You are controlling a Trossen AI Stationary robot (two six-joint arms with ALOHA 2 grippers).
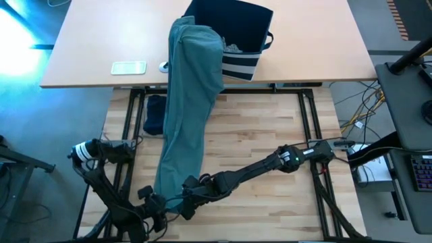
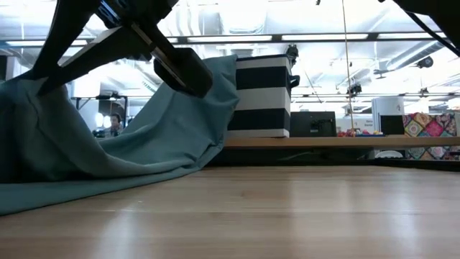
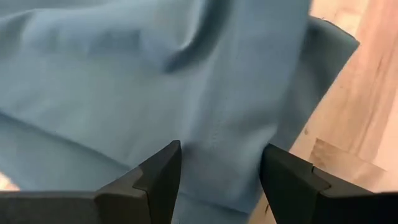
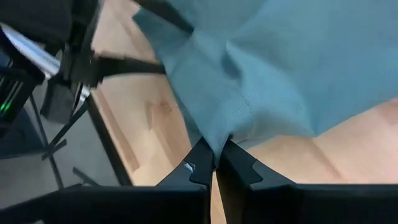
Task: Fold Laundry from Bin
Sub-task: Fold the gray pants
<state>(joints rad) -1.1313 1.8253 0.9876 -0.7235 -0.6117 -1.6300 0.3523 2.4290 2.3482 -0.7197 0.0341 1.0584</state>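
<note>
Nearest the table's front edge: right gripper (image 4: 216, 163) clenched on a corner of the large teal-green garment (image 1: 189, 115); left gripper (image 3: 219, 177) beside it, fingers parted over the same hem, nothing pinched. Soft and limp by the look of it, light, likely to sag and bunch; best taken at corners or along the hem. Stretches from here across the wooden table (image 1: 270, 128) up into the striped navy bin (image 1: 236, 34) on the farther desk. One teal garment, one navy piece (image 1: 154, 113) at the far left edge, grey pieces (image 1: 233, 48) in one bin.
</note>
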